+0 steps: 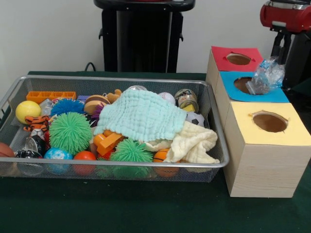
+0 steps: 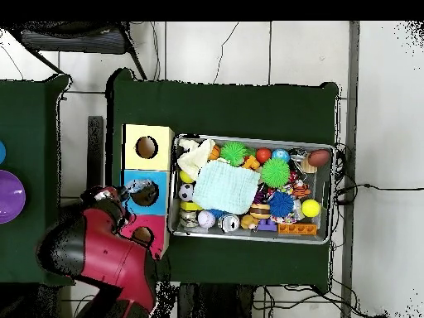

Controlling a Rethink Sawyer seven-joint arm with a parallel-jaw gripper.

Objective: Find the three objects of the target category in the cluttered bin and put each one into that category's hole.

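The bin (image 1: 121, 165) is a wide wire-mesh tray left of centre, full of toys. It also shows in the overhead view (image 2: 257, 138). Three wooden boxes with holes stand to its right: red-topped (image 1: 252, 52), blue-topped (image 1: 272, 95) and yellow-topped (image 1: 243, 131). My gripper (image 1: 278, 57) is above the blue box's far side, right at the top of a crinkly clear plastic wrapper (image 1: 265, 76). The wrapper stands at the edge of the blue box's hole (image 1: 240, 83). In the overhead view the gripper (image 2: 128, 192) and the wrapper (image 2: 137, 189) are beside that hole (image 2: 146, 195).
In the bin, a mint-green cloth (image 1: 141, 115) and a cream cloth (image 1: 194, 143) cover other toys. Around them lie green spiky balls (image 1: 70, 132), a blue spiky ball (image 1: 67, 106), a yellow ball (image 1: 27, 110), orange blocks (image 1: 108, 141) and a soccer ball (image 1: 195, 118). My red arm (image 2: 99, 248) is beside the boxes.
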